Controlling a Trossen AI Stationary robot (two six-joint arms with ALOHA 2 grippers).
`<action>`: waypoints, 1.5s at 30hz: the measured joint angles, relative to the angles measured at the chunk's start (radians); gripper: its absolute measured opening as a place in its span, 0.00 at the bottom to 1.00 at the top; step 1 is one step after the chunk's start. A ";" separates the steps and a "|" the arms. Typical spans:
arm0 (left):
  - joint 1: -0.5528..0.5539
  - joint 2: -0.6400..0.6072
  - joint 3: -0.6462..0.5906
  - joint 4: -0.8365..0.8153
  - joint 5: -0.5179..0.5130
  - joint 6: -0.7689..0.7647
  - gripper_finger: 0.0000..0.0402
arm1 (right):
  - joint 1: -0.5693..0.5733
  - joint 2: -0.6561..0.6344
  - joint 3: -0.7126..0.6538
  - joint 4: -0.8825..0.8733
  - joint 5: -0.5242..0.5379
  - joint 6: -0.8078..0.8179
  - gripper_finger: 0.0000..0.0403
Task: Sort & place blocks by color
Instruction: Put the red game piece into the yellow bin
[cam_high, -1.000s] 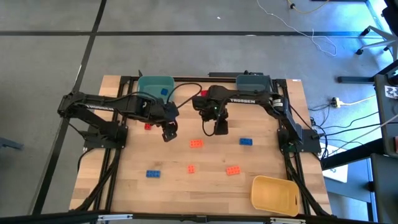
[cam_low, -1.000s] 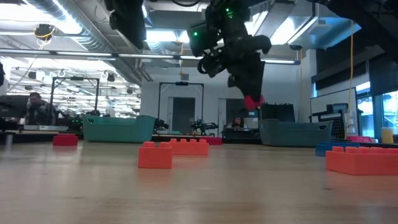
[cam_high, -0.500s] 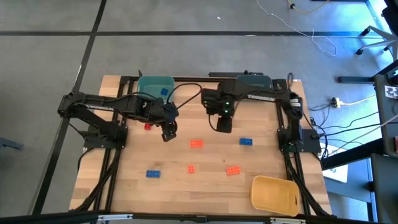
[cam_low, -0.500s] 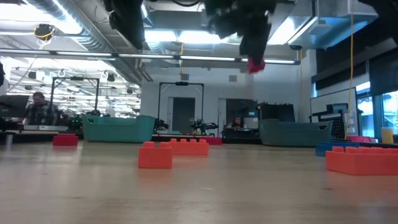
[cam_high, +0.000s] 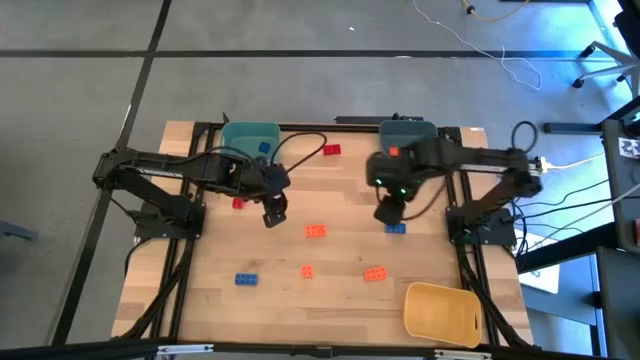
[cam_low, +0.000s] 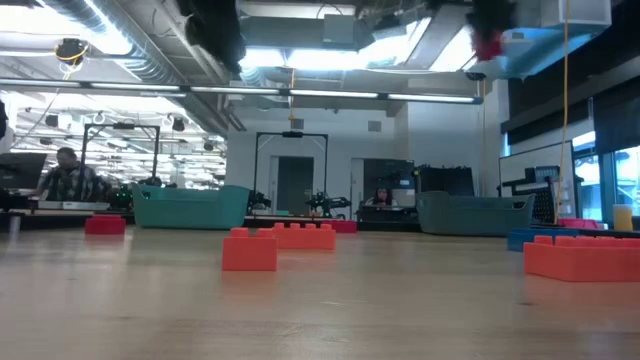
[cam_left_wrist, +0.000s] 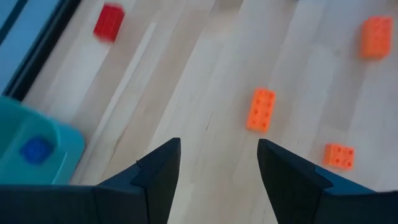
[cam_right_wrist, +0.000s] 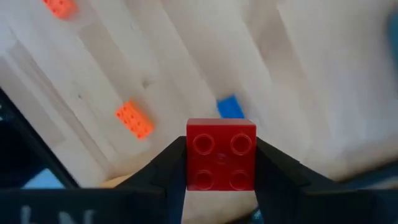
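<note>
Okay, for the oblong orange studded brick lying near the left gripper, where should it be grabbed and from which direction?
Come straight down on the oblong orange studded brick, closing across its two long sides. It lies flat, studs up, alone on bare wooden table, so the narrow width fits between the fingers. The open left gripper hangs close beside it.

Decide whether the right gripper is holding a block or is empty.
Holding one. In its wrist view, the right gripper is shut on a red block, raised above the table.
</note>
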 joint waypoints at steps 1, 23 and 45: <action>0.000 0.000 0.000 0.022 0.000 0.016 0.52 | 0.017 -0.027 -0.036 0.001 -0.006 0.055 0.35; 0.067 0.113 -0.001 0.368 0.256 0.264 0.52 | 0.618 -0.237 -0.300 0.044 -0.157 1.069 0.35; 0.056 0.113 0.000 0.466 0.239 0.292 0.52 | 0.970 -0.220 -0.708 0.594 -0.043 1.476 0.35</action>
